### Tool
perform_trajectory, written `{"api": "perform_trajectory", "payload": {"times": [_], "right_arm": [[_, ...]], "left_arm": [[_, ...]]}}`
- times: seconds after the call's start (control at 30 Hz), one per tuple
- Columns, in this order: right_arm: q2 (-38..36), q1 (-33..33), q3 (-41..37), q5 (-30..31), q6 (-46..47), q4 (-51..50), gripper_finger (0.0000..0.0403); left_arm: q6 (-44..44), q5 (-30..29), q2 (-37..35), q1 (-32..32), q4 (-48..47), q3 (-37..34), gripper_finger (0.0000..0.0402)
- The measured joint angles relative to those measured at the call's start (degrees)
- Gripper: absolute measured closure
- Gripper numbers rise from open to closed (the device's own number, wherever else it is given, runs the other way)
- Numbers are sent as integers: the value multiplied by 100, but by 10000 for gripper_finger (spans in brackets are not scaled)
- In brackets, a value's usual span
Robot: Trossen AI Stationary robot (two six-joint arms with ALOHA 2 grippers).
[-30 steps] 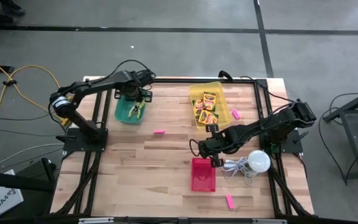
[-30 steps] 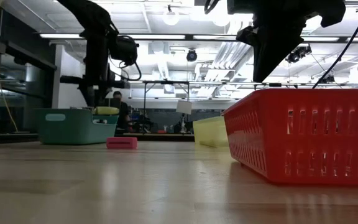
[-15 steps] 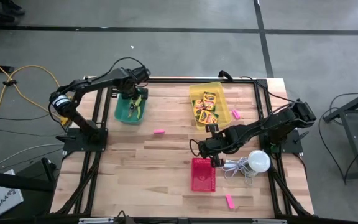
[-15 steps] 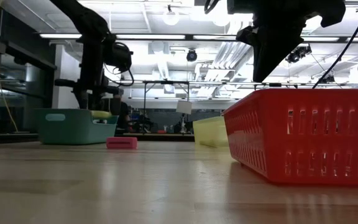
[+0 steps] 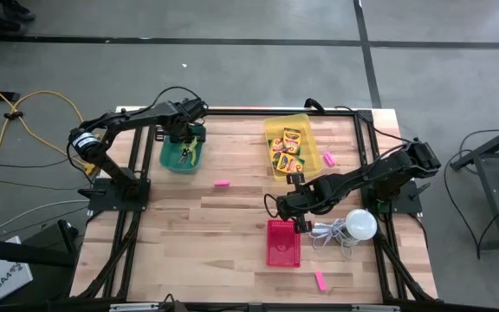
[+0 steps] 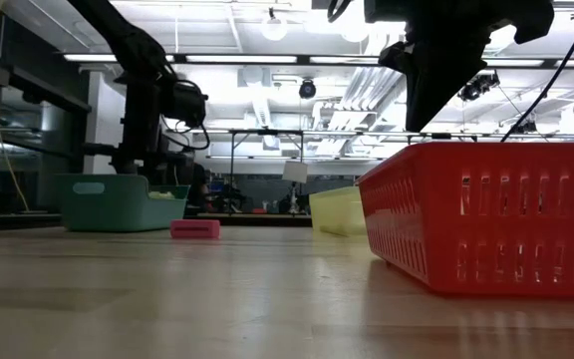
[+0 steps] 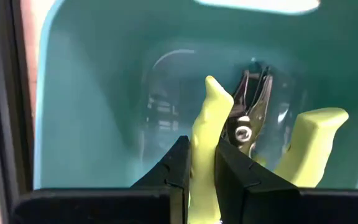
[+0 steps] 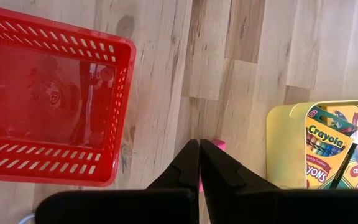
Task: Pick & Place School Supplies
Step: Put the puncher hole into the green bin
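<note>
Wooden tabletop (image 5: 232, 234): left claw (image 7: 201, 168) inside the teal bin (image 5: 173, 159) pinches a pliers handle (image 7: 205, 143); right claw (image 8: 199, 163), clamped shut, hovers beside the red basket (image 8: 48, 106).

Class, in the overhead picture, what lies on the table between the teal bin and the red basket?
One pink eraser lies on bare wood between the teal bin and the red basket; the high view shows it.

place: lab/workshop | signs: strip lights (image 6: 267, 58), exposed ceiling ducts (image 6: 367, 85), concrete floor (image 5: 232, 74)
</note>
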Motion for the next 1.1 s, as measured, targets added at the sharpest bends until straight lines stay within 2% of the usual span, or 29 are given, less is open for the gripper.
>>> {"api": "perform_trajectory", "payload": {"times": [0.67, 1.1], "right_arm": [[2, -2, 0, 0, 40, -3, 401], [2, -2, 0, -2, 44, -9, 401]], "left_arm": [[243, 150, 0, 15, 35, -88, 341], [522, -80, 0, 15, 105, -86, 336]]}}
